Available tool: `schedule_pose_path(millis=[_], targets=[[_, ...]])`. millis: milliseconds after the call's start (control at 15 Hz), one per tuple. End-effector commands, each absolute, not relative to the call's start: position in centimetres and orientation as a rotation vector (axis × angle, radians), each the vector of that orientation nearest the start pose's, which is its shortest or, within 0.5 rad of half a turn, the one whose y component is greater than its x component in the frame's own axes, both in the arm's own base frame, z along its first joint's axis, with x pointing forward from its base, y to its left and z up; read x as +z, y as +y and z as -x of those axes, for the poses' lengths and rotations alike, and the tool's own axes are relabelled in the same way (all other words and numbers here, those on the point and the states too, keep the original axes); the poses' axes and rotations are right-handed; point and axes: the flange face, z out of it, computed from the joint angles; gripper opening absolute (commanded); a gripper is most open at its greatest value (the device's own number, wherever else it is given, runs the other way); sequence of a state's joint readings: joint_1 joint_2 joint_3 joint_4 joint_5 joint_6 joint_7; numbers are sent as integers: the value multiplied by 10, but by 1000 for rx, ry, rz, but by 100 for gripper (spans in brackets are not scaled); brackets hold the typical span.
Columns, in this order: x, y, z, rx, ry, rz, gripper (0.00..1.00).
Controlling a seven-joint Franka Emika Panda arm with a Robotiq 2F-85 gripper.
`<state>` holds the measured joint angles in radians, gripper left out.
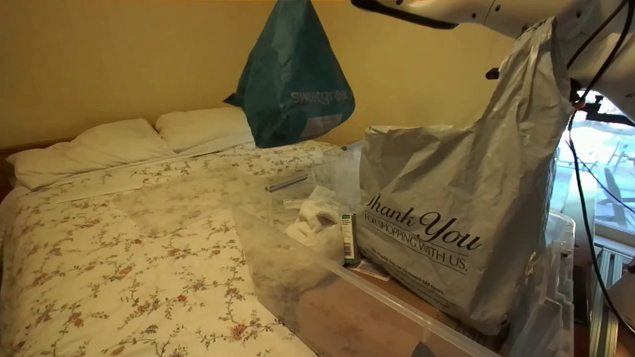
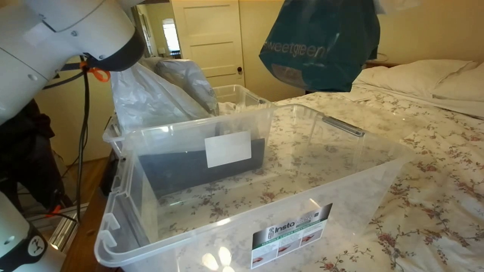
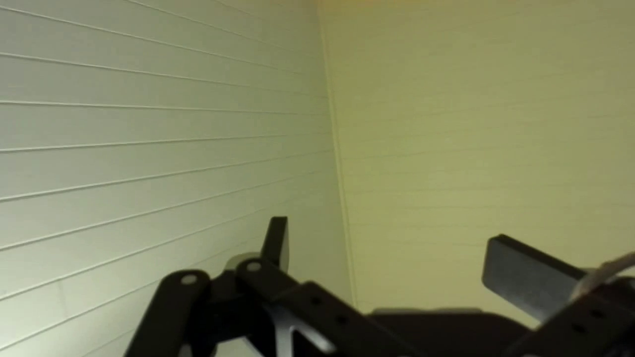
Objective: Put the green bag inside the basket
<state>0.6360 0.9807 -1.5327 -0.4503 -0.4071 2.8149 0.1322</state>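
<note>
- Pincer (image 3: 392, 250): jaws spread wide, nothing clamped between; a pale strand (image 3: 603, 275) shows at one finger (image 3: 521, 280), what it carries unclear.
- Floral bed (image 1: 124, 272): pillows (image 1: 119, 141) lie at its head.
- Clear bin (image 2: 227, 231): stands beside a second bin (image 1: 563, 243).
- Grey bag (image 1: 446, 213): upright in the second bin.
- Green bag (image 1: 297, 74): hangs in the air, higher than both bins, its top out of frame.
- Small box (image 1: 349, 238): upright just beside the grey bag.
</note>
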Motion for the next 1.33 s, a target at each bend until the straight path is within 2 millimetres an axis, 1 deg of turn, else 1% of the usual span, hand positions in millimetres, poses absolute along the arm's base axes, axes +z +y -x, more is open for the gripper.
schedule_pose_path(millis=[0, 133, 267, 400, 533, 667, 800, 933, 1133, 1267], targets=[[843, 244, -644, 1353, 408, -923, 100], [861, 237, -632, 1341, 324, -891, 100], [871, 235, -625, 1337, 286, -857, 100], [877, 234, -620, 1345, 299, -840, 100], [880, 231, -618, 1350, 348, -849, 100], [880, 226, -618, 1358, 447, -858, 100], [882, 214, -619, 1370, 524, -887, 100], [882, 200, -623, 1370, 578, -932, 100], [878, 189, -630, 1343, 654, -1017, 100], [875, 186, -634, 1333, 701, -1069, 100]])
